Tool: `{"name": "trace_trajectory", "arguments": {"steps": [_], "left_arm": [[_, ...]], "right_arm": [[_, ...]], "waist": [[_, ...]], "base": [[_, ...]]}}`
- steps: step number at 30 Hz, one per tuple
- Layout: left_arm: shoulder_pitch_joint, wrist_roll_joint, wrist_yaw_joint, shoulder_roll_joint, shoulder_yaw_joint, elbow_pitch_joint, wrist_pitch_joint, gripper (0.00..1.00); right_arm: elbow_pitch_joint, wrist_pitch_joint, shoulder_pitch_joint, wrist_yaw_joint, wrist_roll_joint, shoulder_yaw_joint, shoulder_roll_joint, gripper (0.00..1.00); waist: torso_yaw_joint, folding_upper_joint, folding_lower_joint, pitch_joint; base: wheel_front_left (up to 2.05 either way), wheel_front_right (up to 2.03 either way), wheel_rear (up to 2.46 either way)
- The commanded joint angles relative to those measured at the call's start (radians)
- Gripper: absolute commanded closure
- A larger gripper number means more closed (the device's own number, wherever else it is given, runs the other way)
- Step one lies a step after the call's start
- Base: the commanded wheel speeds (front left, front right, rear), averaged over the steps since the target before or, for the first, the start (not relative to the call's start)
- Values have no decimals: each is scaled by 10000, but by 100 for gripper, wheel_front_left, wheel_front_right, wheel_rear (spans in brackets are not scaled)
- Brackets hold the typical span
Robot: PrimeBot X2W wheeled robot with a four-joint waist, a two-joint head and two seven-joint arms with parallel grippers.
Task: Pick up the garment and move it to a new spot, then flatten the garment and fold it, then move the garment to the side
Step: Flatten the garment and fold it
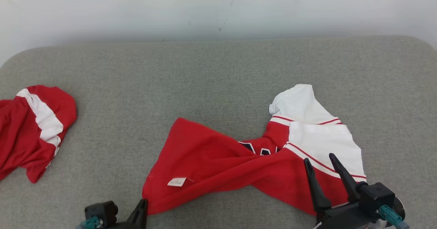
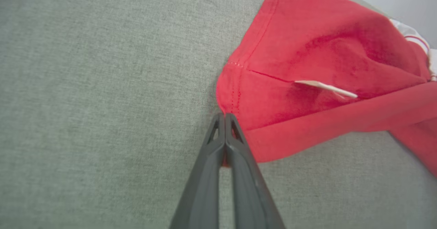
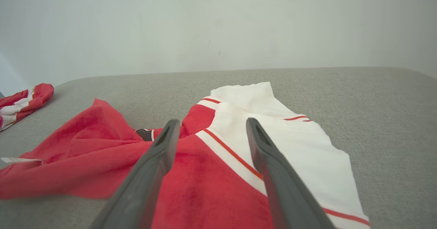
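Visibly, small white tag (image 1: 177, 182) on red garment (image 1: 211, 154); print unreadable.

Long dark-grey tapered fingers (image 3: 150, 174) w/ black wrist blocks (image 1: 375, 193) (teal cable plugs (image 1: 389, 215) at both).

You see the left end effector (image 1: 142, 203) cut off by the head view's bottom edge. In its wrist view the fingers (image 2: 239, 160) press together at a corner of the garment (image 1: 218, 160) with a red sliver between them, but you cannot tell how much cloth they pinch. The label (image 1: 177, 182) print is too small for you to read. The dark lettering (image 1: 259, 150) is mostly buried in a fold. The right end effector (image 1: 318, 157), fingers spread, covers the garment's near right hem from you. The second garment (image 1: 30, 130) is cut by the head view's left edge.
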Motion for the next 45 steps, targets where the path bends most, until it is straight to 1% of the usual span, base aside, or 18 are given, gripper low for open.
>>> {"name": "trace_trajectory", "arguments": {"steps": [1, 2, 3, 4, 5, 6, 10, 15, 20, 22, 24, 28, 33, 34, 37, 40, 45], "left_arm": [[187, 50, 54, -14, 20, 95, -112, 100], [254, 60, 60, -47, 13, 168, -208, 92], [347, 27, 62, -87, 19, 274, -311, 89], [431, 5, 52, -101, 18, 376, -398, 78], [504, -30, 76, -131, 64, 465, -529, 38], [544, -34, 94, -158, 92, 519, -653, 0], [825, -26, 35, -278, 161, 570, -1333, 0], [1010, 110, -273, -244, 358, 445, -2695, 0], [1145, 606, -426, -190, 523, 59, -3270, 0], [1183, 772, -553, -179, 731, -118, -3332, 0], [1190, 1140, -735, -304, 1038, -584, -3352, 0], [1590, 1901, -1287, -623, 1704, -1336, -3338, 0], [1972, 2506, -1950, -969, 2439, -1453, -3341, 0], [1972, 2506, -1950, -969, 2439, -1453, -3341, 0], [2059, 2708, -2228, -1122, 2808, -1378, -3342, 0], [2122, 2906, -2409, -1241, 3069, -1304, -3343, 0], [1969, 3134, -2578, -1365, 3279, -1180, -3337, 0]], "right_arm": [[27, -40, 84, -22, 38, -26, 24, 0], [44, -56, 110, -22, 42, -54, 31, 0], [62, -55, 135, -22, 44, -68, 38, 0], [78, -55, 154, -22, 50, -75, 40, 0], [100, -55, 184, -22, 54, -87, 40, 0], [111, -53, 222, -22, 60, -116, 35, 0], [149, -51, 357, -22, 66, -228, 33, 0], [132, 1, 528, -22, 66, -387, 69, 0], [57, 85, 609, -22, 6, -610, 73, 0], [21, 112, 663, -22, -38, -684, 86, 0], [-17, 145, 698, -22, -56, -762, 106, 0], [-49, 208, 793, -22, -102, -853, 163, 0], [78, 270, 925, -22, -125, -951, 124, 0], [78, 270, 925, -22, -125, -951, 124, 0], [224, 248, 1018, -23, -149, -992, 48, 0], [377, 229, 1162, -23, -150, -1032, -27, 0], [471, 267, 1243, -23, -146, -948, -121, 0]], "waist": [[-79, 0, 1, -95], [-104, 0, 1, -147], [-131, 0, 1, -207], [-161, 0, 1, -267], [-186, 0, 1, -342], [-204, 0, 1, -408], [-242, 0, 1, -706], [-242, 0, 1, -1013], [-228, 0, 1, -1189], [-209, 0, 1, -1237], [-180, 0, 1, -1269], [-132, 0, 1, -1333], [-76, 0, 1, -1498], [-76, 0, 1, -1498], [-16, 0, 1, -1648], [53, 0, 1, -1821], [70, 0, 1, -1959]], "base": [[0, 0, 0], [0, 0, 0], [0, 0, 0], [0, 0, 0], [0, 0, 0], [0, 0, 0], [0, 0, 0], [0, 0, 0], [0, 0, 0], [0, 0, 0], [0, 0, 0], [0, 0, 0], [0, 0, 0], [0, 0, 0], [0, 0, 0], [0, 0, 0], [0, 0, 0]]}}
